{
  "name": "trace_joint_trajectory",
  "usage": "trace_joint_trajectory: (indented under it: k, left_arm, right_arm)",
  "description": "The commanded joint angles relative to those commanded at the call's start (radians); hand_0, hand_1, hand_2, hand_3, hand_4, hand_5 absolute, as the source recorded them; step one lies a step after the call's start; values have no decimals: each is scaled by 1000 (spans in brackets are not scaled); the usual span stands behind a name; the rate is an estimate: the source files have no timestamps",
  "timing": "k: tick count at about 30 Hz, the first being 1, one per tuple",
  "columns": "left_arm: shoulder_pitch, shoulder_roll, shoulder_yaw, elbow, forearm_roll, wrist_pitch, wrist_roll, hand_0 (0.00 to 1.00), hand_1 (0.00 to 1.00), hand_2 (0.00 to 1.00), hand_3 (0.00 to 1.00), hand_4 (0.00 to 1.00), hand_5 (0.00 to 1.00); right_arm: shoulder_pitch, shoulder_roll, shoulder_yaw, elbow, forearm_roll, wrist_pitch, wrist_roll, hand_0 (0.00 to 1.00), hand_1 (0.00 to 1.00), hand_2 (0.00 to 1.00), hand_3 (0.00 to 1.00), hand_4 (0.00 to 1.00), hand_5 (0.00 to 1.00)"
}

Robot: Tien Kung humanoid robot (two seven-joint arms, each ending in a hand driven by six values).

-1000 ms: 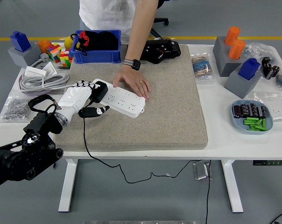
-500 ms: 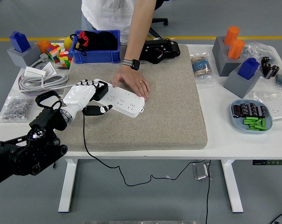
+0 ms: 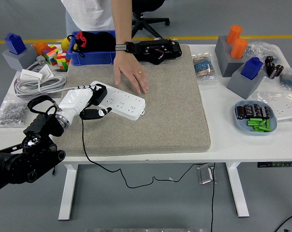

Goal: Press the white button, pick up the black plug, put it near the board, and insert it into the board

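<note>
A white power strip (image 3: 121, 101) lies slantwise on the grey felt mat (image 3: 165, 106). At its left end sits the black plug (image 3: 99, 94), with its black cord (image 3: 83, 140) running down off the table's front edge. My left hand (image 3: 85, 102), white with black fingertips, is curled around the plug, thumb reaching out to the right below it. A person's hand (image 3: 130, 73) is just beyond the strip's far edge, not holding it down. The strip's white button is hidden from me. My right arm is out of view.
A blue bin (image 3: 94, 48) with black items, colour cubes (image 3: 54, 54) and a coiled white cable (image 3: 39, 83) stand at the back left. A black device (image 3: 154, 50) lies at the mat's far edge. Grey blocks (image 3: 245, 72) and a blue dish (image 3: 255, 118) sit right.
The whole view has slid slightly left and up. The person's hand has moved off the strip's right end toward its far edge. My left hand stays on the plug at the strip's left end.
</note>
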Motion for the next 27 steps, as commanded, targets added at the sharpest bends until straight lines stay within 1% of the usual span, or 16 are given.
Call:
trace_joint_trajectory:
  k: [5,11,15,19,21,26,27]
  left_arm:
    - [10,10,-74,-53,11,10,-5,901,914,853,821,811,623]
    - [29,16,-146,-93,18,25,-15,907,919,856,819,808,623]
    - [48,17,-203,-102,21,33,-22,913,921,859,817,809,624]
    - [75,14,-282,-101,23,36,-23,913,921,859,817,809,624]
    - [89,12,-324,-100,26,37,-22,914,921,859,815,811,626]
    - [120,4,-404,-100,30,35,-20,914,921,859,815,811,626]
    - [129,0,-420,-102,29,35,-20,920,924,866,818,811,626]
  right_arm:
    - [-2,1,1,0,0,0,0,793,763,791,775,797,586]
    - [-3,1,2,-1,-1,0,0,794,763,791,775,797,586]
    - [-4,2,5,-1,-2,0,0,793,763,790,775,797,586]
    - [-5,1,10,0,-4,0,0,793,763,790,775,797,586]
    - [-7,1,14,2,-6,0,0,791,763,790,775,814,588]
    - [-11,-2,35,2,-17,1,-1,791,763,790,775,814,588]
    - [-12,-3,38,2,-18,1,-1,791,763,789,775,797,586]
